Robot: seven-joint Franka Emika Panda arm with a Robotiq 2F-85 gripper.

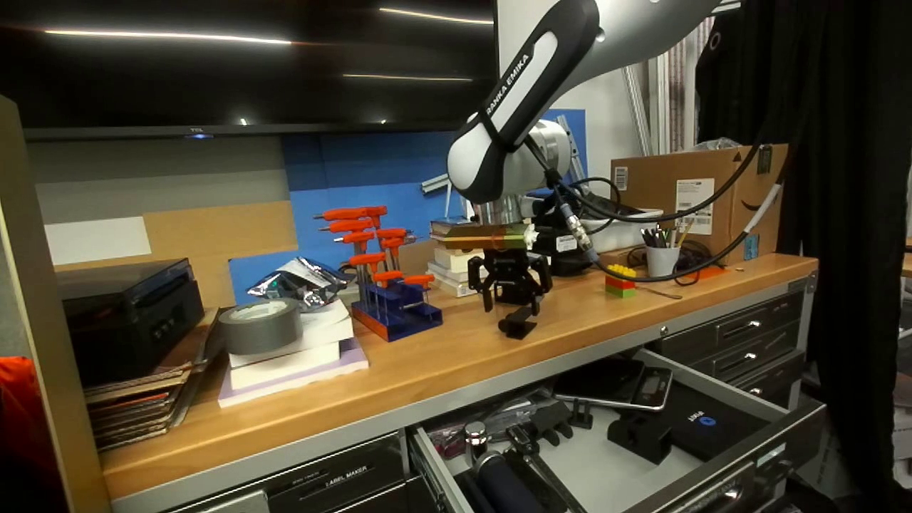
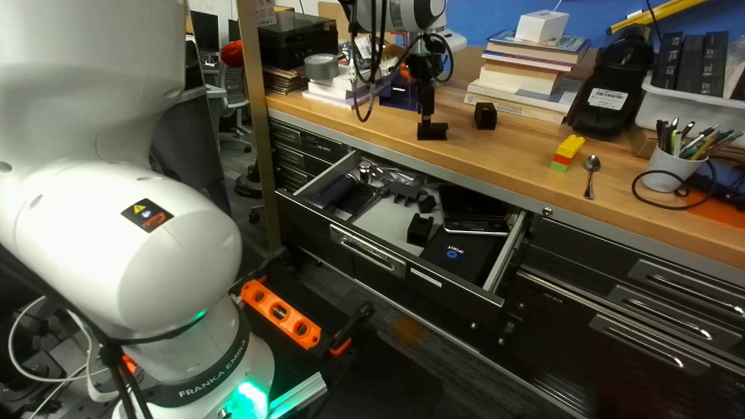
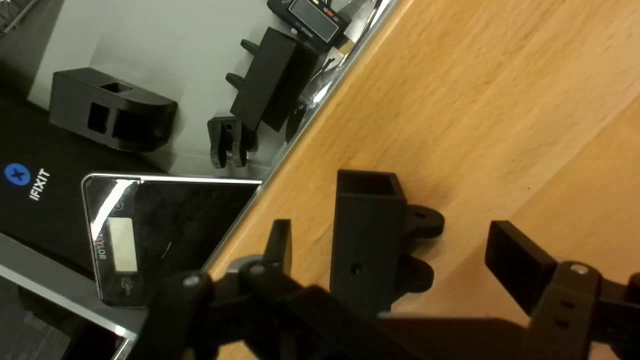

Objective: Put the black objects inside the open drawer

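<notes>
Nearby, open drawer (image 2: pixel 387 230) is jutting from wooden bench (image 3: pixel 500 100), black parts (image 3: pixel 272 75) and digital scale (image 3: pixel 170 215) lying inside. Just past drawer, two-lugged black block (image 3: pixel 367 240) is resting on bench. You are holding gripper (image 3: pixel 389 245) over block, fingers (image 3: pixel 517 265) standing wide apart and gripping nothing. Farther back, second black block (image 2: pixel 485 116) is sitting on bench near stacked books (image 2: pixel 515 81). At rear, blue backing (image 1: pixel 377 164) is stretching below large dark screen (image 1: pixel 249 78).
</notes>
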